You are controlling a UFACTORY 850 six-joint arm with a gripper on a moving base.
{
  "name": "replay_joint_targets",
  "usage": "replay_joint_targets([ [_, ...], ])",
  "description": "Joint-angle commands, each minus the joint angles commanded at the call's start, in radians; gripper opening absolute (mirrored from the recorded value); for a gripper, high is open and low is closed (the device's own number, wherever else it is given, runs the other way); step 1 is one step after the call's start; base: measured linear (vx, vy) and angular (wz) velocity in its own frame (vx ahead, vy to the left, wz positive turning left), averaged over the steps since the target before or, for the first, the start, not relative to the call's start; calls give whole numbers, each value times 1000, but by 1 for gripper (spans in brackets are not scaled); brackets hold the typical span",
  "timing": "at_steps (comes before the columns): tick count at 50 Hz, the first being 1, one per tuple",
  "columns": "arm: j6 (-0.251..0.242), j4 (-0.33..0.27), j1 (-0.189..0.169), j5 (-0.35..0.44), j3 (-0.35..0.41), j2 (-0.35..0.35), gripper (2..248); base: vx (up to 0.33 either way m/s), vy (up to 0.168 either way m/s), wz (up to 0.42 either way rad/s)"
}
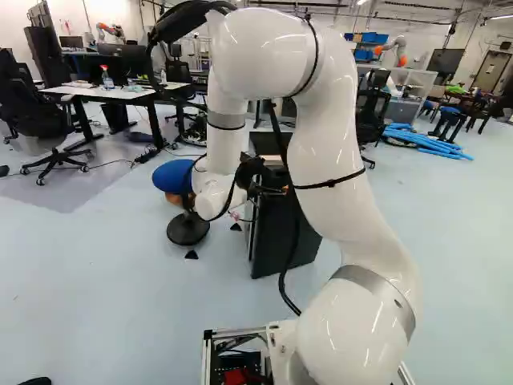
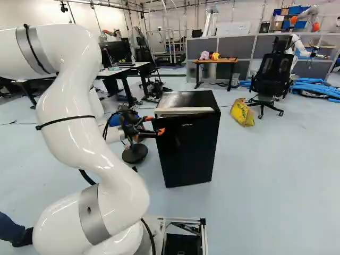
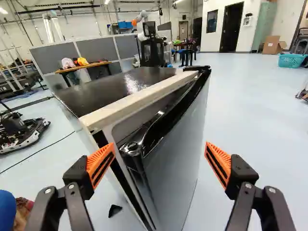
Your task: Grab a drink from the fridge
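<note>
Pale, glossy floor across a wide workroom, with the dark fridge standing on it, ahead of the arm. Front door seemingly a little ajar at the near edge, with a narrow gap between it and the pale rim of the cabinet. Drink out of sight; contents of the fridge hidden, shelves included.

Tool open — orange pads wide apart, one by the gap, the other out past the door's face, and nothing gripped. Step in hand, by the look of it: getting the door open. Best to bring the inner finger in behind the free edge, clear of the rim, then draw outward in an arc about the far, probably hinged side. Better slow than straight and hard — risk of slipping off the smooth edge, nudging the door shut or dragging the whole fridge. Worth leaving room for the swing, and for the arm's later reach inside.

Close by the fridge, a blue-topped stool. Beyond, a yellow bag on the floor, contents impossible to tell; a wooden worktop bearing small bright items; farther off, a cardboard box and a teal basket, insides unreadable.
</note>
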Motion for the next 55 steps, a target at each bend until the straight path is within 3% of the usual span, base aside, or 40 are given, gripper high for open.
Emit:
replay_joint_targets([
  [55,0,158,-10,0,-27,-14,247,0,0,0],
])
